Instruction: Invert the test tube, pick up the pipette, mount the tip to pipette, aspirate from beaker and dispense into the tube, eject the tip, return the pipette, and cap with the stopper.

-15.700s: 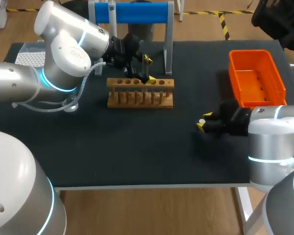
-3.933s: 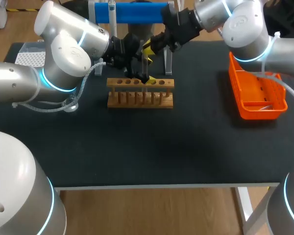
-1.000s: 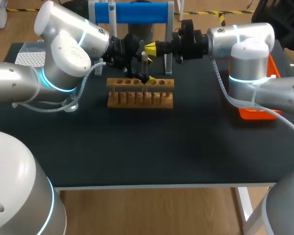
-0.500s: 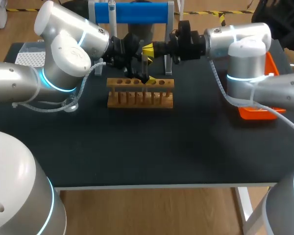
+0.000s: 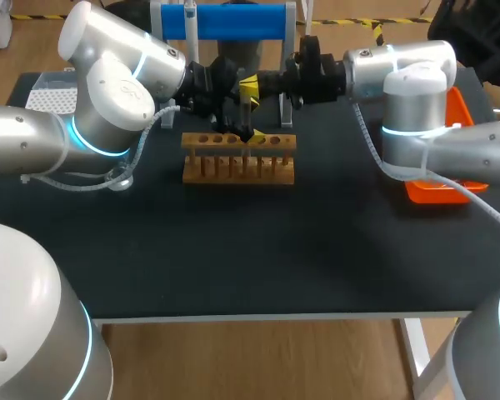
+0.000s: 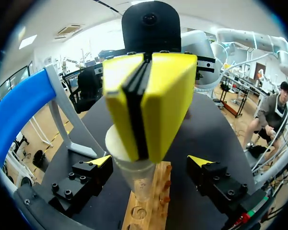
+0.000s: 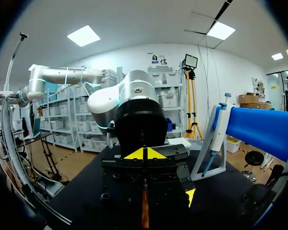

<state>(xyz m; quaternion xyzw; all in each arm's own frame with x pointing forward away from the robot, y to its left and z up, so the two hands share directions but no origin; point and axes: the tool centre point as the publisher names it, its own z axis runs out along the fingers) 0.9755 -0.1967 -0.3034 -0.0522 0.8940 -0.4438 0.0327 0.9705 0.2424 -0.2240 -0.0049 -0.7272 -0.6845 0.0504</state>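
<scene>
Gripping stopper (image 6: 114, 142) atop test tube (image 6: 137, 180): right hand (image 5: 249, 83)

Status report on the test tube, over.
Left claw open around test tube at the rack. Right claw shut, at the tube's top. Nothing blocking.

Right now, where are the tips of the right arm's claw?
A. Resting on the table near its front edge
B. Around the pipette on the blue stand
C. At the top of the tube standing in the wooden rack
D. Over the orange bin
C: the head view shows the right claw at the top of the test tube, which stands in the wooden rack.
</scene>
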